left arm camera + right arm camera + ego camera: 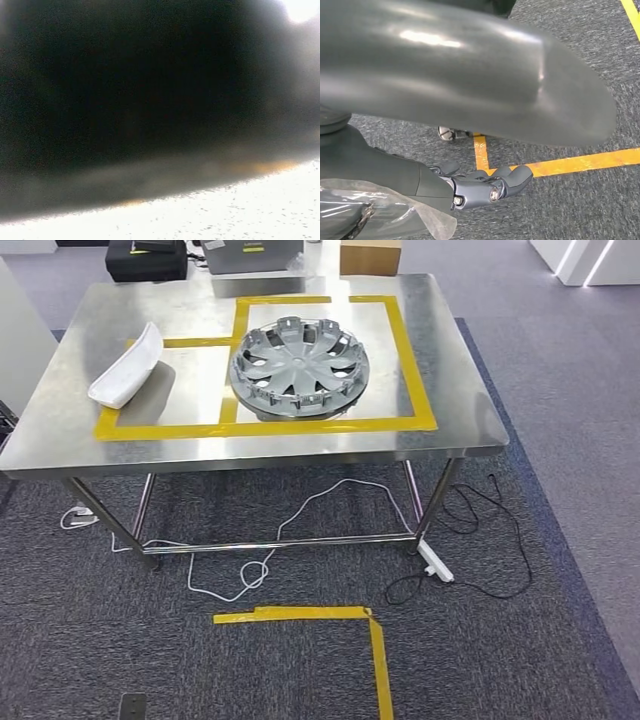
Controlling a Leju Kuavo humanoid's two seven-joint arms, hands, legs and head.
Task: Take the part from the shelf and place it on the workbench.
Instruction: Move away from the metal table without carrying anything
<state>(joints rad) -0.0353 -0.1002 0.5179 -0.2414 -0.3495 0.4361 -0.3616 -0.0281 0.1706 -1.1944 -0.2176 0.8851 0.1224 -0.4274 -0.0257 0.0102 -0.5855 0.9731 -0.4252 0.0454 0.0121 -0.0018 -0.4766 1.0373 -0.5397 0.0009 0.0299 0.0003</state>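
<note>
You've got R hand [486,187] low over carpet [565,210], fingers straight, holding nothing; L hand: can't tell, view too dark. White part [127,367] & wheel cover [300,368] lie on workbench [468,420], ahead of and above R hand. The white part's long axis runs diagonally, prob. nearer L hand.

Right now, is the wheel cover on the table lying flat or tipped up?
Flat: the wheel cover rests spokes-up inside the yellow tape on the table.

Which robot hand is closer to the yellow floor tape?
Right, as far as shown: the right hand hangs above the floor tape. The left wrist view is too dark to place the left hand.
</note>
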